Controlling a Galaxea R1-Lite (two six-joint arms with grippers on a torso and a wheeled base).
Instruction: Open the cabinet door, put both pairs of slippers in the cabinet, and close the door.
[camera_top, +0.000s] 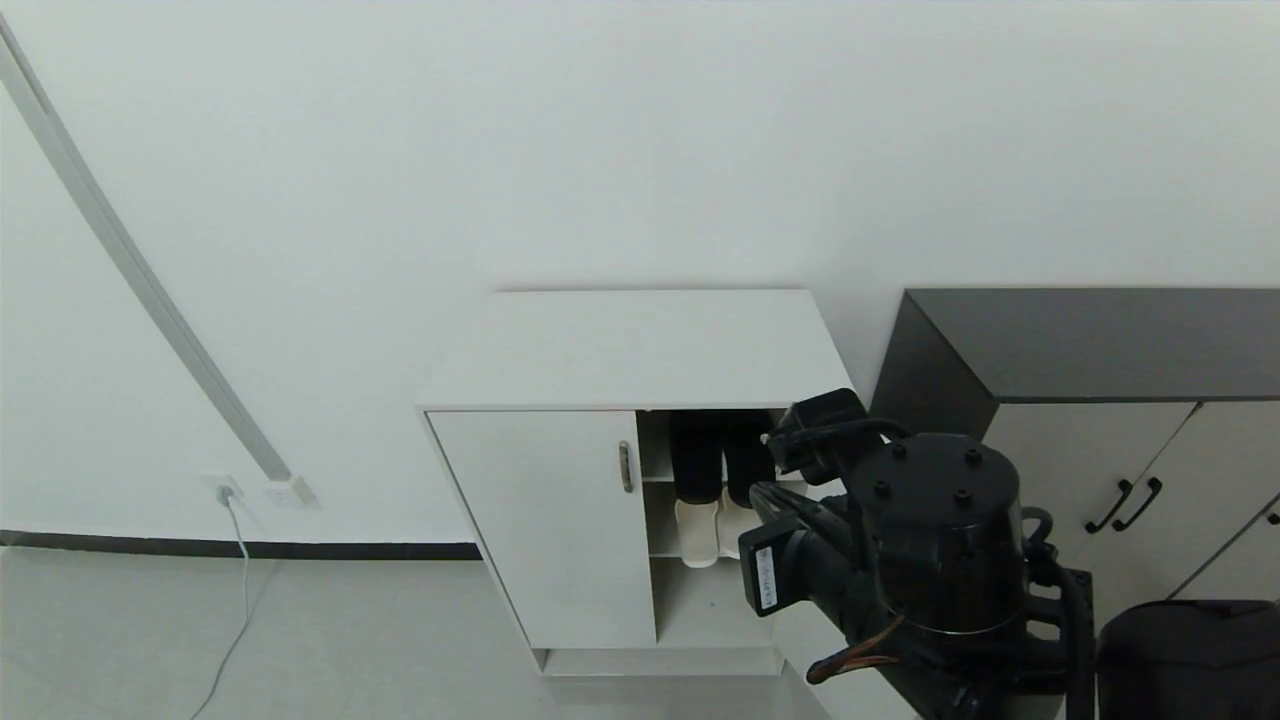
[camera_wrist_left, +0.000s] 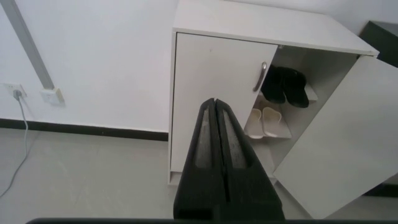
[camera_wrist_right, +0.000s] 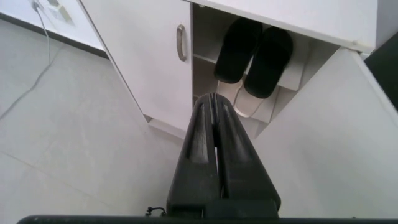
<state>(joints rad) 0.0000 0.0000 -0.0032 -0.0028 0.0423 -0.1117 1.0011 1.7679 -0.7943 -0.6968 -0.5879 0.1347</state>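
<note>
– Inside the white cabinet (camera_top: 630, 345), what is being recorded?

– Both pairs are being found shelved: the black slippers (camera_top: 720, 450) on the upper shelf, the white slippers (camera_top: 705, 530) on the shelf below. The right-hand door (camera_wrist_left: 336, 137) is being seen swung wide open, the left-hand door (camera_top: 540, 520) shut. Closing is being judged the one step outstanding.

– And the pincers?

– The left gripper (camera_wrist_left: 214, 106) and the right gripper (camera_wrist_right: 213, 99) are each being held with fingers pressed together, and nothing is being carried. Both are being held in front of the cabinet, apart from it.

– How is the door being judged to handle?

– As a light, stiff, hinged panel with a smooth face. Slipping is being expected from any glancing contact. No grasp is being judged necessary. A flat push with closed fingertips is being advised, on the outer face near the free edge, well away from the hinges.

– Edges and room?

– The free edge is being seen projecting over the floor (camera_top: 300, 640), with the right arm close by it. The dark cabinet (camera_top: 1080, 340) is standing just beside the hinge side, so room behind the door is being judged tight. Room to the left is being judged ample. Whether the slipper heels are overhanging the shelf fronts cannot be told from these angles, so a slow swing is being advised.
</note>
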